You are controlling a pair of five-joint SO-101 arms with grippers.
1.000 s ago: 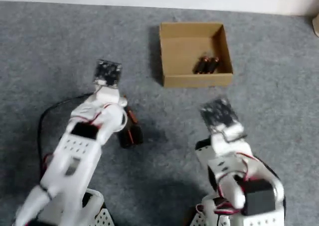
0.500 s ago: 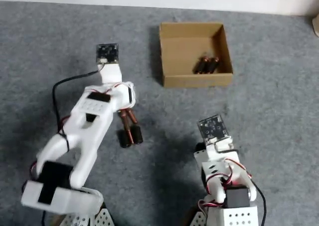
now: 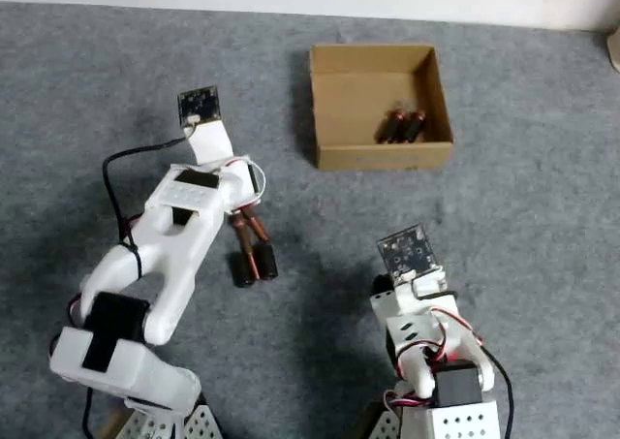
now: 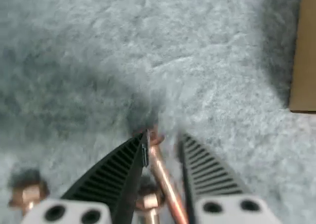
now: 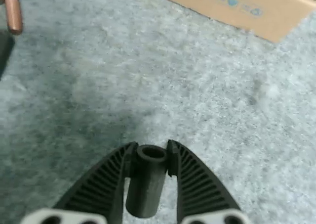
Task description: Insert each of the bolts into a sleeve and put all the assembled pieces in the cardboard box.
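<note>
The grey table point(image 3: 542, 226) had the cardboard box point(image 3: 383, 156) at the middle of its far edge, and two assembled pieces point(image 3: 402, 126) lay side by side in the box's near right corner. The left gripper point(image 4: 162, 144) was left of the table's middle, jaws just a little apart around a copper bolt point(image 4: 167, 184) that touched one finger only. The right gripper point(image 5: 150, 152), by the near edge, was clamped snug on a black sleeve point(image 5: 145, 184).

White left arm at 7 o'clock extends toward 12, its black-fingered gripper point(image 4: 164, 138) parted; white right arm's gripper point(image 5: 150, 147) clamps a black tubular sleeve point(image 5: 145, 184)
</note>
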